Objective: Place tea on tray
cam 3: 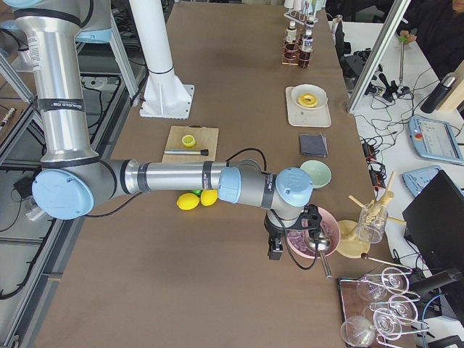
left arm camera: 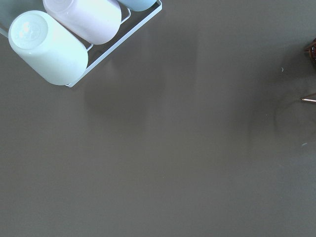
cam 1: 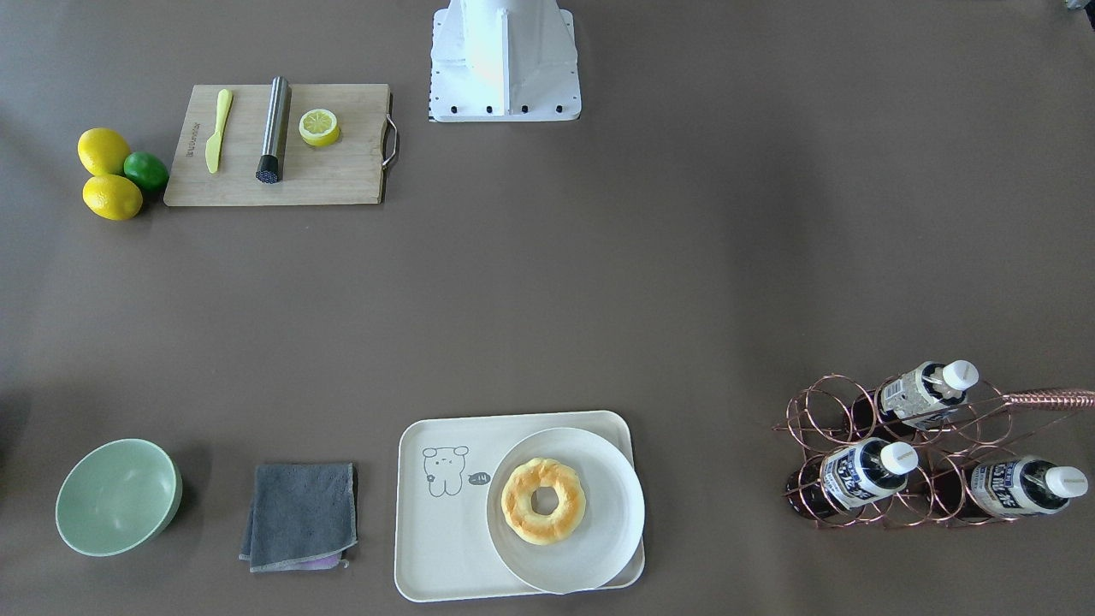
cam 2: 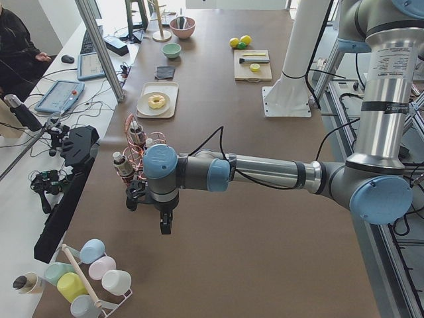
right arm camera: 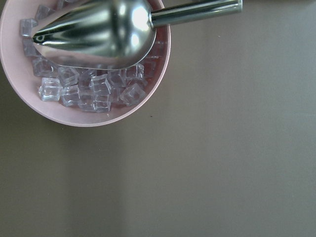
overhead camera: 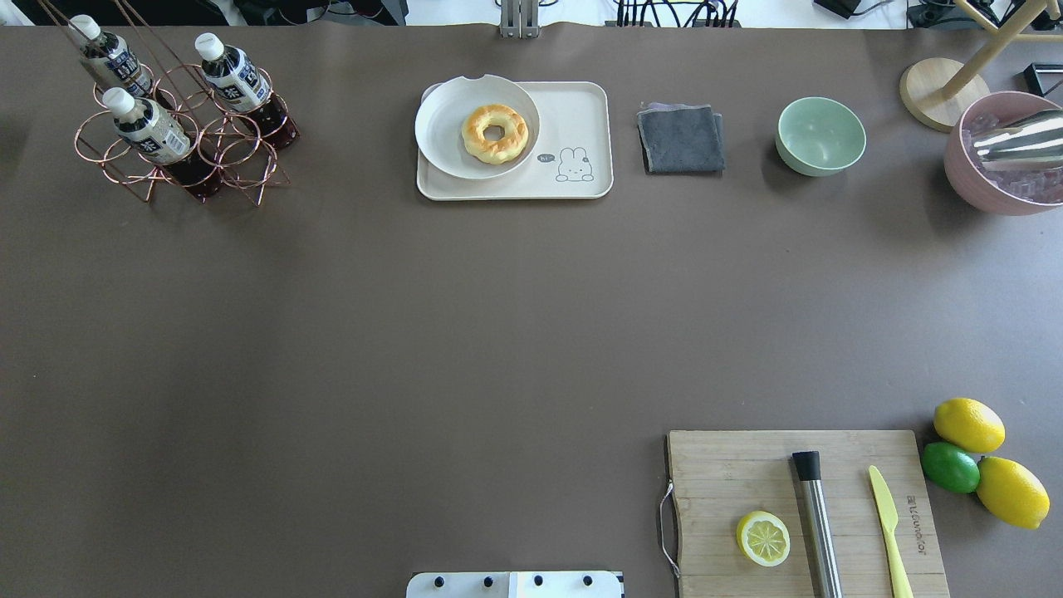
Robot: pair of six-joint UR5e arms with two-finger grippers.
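While three tea bottles point(cam 1: 864, 470) are racked well apart from the tray point(cam 1: 428, 547) on the brown table point(overhead camera: 332, 332) beside cluttered desks point(cam 2: 20, 175), the left gripper point(cam 2: 165, 225) and the right gripper point(cam 3: 274, 250) cannot be judged released or clenched.

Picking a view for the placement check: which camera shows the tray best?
Exterior front-facing: the tray is largest there, and its bare bear-drawing part beside the plate is plain to see. Overhead exterior shows it whole but smaller. Both side views show it far and tiny. The wrist views miss it.
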